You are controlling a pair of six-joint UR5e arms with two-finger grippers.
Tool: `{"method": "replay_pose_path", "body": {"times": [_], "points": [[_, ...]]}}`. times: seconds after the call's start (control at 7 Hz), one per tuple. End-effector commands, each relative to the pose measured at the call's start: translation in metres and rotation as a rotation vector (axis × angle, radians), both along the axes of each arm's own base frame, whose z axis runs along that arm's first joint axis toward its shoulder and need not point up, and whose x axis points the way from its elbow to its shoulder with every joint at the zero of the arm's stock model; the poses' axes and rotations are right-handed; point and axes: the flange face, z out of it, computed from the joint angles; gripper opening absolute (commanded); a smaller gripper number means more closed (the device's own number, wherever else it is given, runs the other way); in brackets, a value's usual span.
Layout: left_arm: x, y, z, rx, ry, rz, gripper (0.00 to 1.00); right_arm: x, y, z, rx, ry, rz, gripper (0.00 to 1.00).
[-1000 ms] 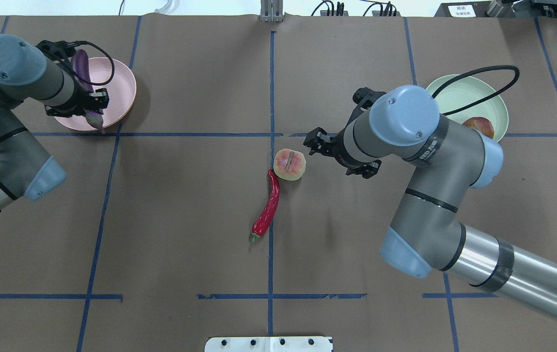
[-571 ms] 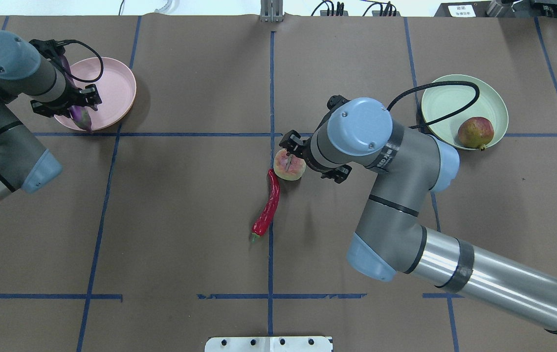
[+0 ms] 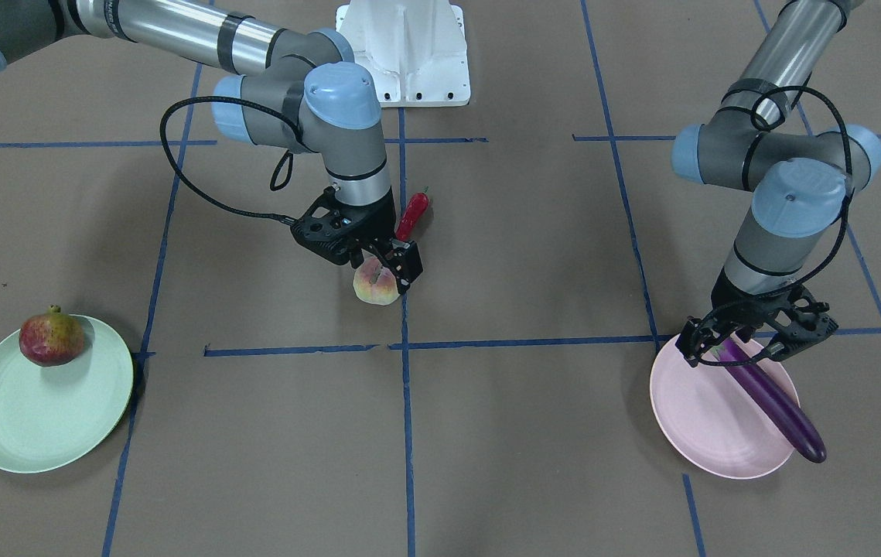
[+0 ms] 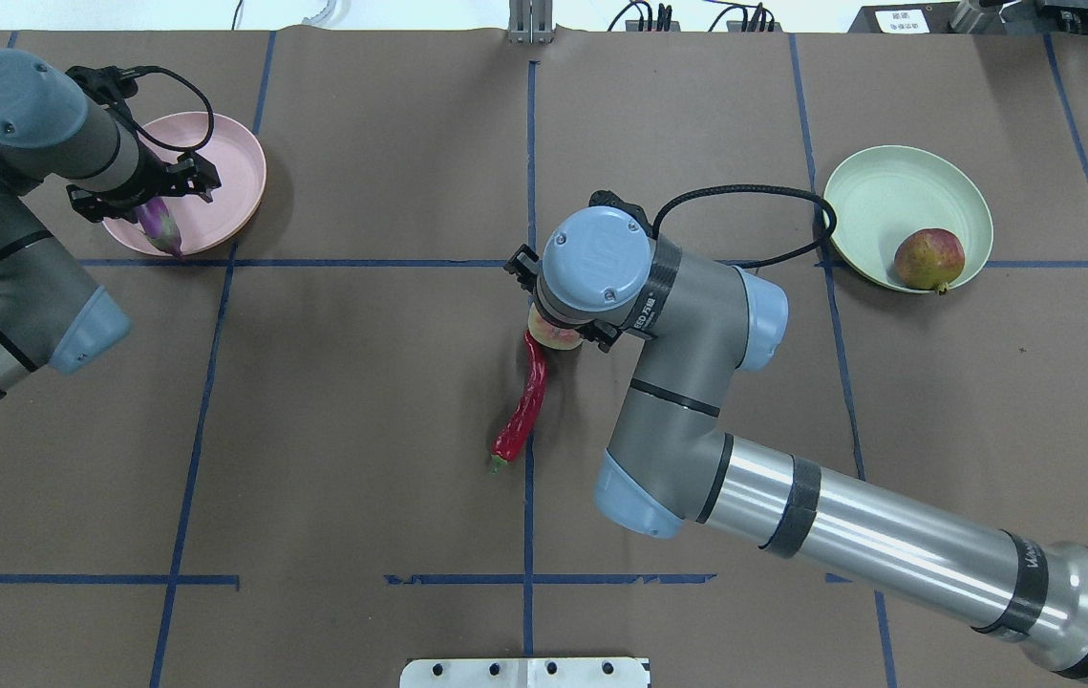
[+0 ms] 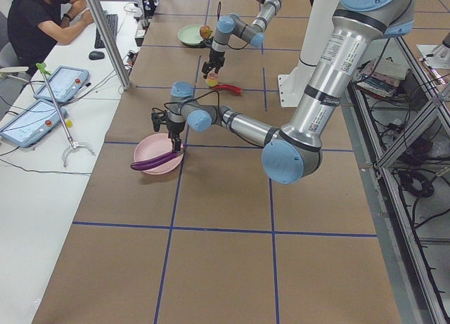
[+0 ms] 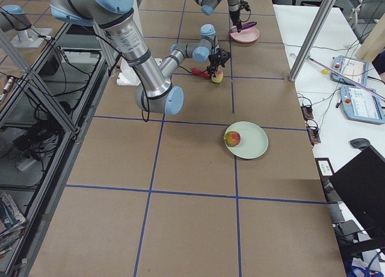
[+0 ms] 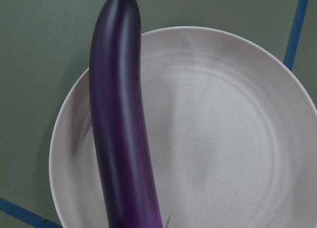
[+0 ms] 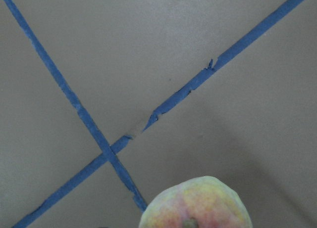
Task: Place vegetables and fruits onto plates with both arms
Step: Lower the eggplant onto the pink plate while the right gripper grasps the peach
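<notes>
The purple eggplant (image 3: 773, 402) lies on the pink plate (image 3: 711, 418), its tip over the rim; it also shows in the left wrist view (image 7: 119, 139). My left gripper (image 3: 749, 340) is open, its fingers spread on either side of the eggplant's cap end. The peach (image 3: 376, 288) sits on the table at the centre, against the red chili (image 4: 526, 401). My right gripper (image 3: 384, 267) is open just over the peach, its fingers straddling the top. In the overhead view the wrist hides part of it. The pomegranate (image 4: 928, 258) rests on the green plate (image 4: 878, 191).
The white base block (image 3: 403, 46) stands at the robot's side of the table. Blue tape lines cross the brown table cover. A seated person (image 5: 42, 15) and tablets are at a side desk beyond the table's far edge.
My right arm shifted left from beside the peach to over it. My left gripper lowered the eggplant onto the pink plate and opened.
</notes>
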Motion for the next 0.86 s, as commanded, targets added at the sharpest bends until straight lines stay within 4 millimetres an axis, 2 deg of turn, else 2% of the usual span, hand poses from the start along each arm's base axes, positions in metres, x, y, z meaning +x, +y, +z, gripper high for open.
{"method": "replay_pose_path", "body": {"times": [0.0, 0.14, 0.29, 0.43, 0.57, 0.71], "points": [[-0.004, 0.004, -0.014, 0.017, 0.016, -0.001, 1.0, -0.018, 0.008, 0.009, -0.006, 0.027, -0.022, 1.0], [-0.004, 0.005, -0.018, 0.023, 0.022, 0.0, 1.0, -0.018, 0.008, 0.01, -0.008, 0.028, -0.021, 0.89], [-0.005, 0.006, -0.018, 0.023, 0.022, 0.0, 1.0, -0.017, 0.009, 0.008, -0.008, 0.024, -0.021, 0.16], [-0.003, 0.006, -0.025, 0.023, 0.036, -0.003, 1.0, -0.006, -0.001, 0.005, -0.005, 0.015, -0.012, 0.0], [0.008, 0.015, -0.054, 0.028, 0.099, -0.031, 1.0, 0.032, -0.02, 0.009, -0.003, 0.003, 0.015, 0.0], [0.074, 0.052, -0.109, 0.063, 0.179, 0.071, 1.0, 0.092, -0.056, 0.035, 0.057, 0.043, -0.01, 0.0]]}}
